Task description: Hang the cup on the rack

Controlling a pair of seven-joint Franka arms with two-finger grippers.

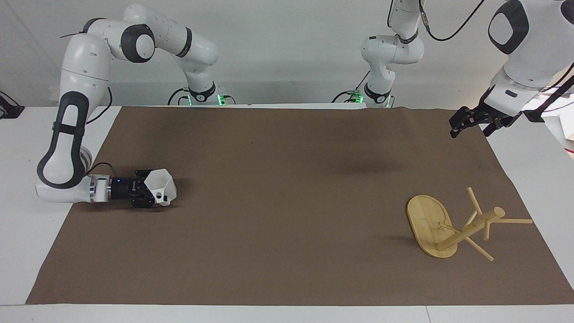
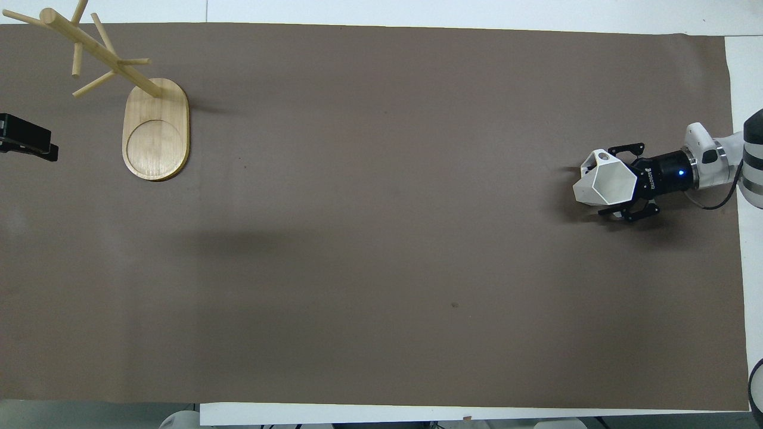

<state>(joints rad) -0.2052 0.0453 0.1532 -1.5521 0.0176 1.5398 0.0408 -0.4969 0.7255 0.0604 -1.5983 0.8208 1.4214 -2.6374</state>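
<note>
Cup [image 1: 162, 189] — at the right end effector [image 1: 145, 194] (low over the mat [image 1: 287, 202]) — fingers open.

You are looking at a robotics lab. Two white robot arms [image 1: 80, 89] are bolted at the edge of a white table [image 1: 18, 233] against a bare white wall [image 1: 287, 45], loose cables [image 1: 448, 31] hang by them, and a plain brown sheet [image 1: 278, 202] covers the work surface.
</note>
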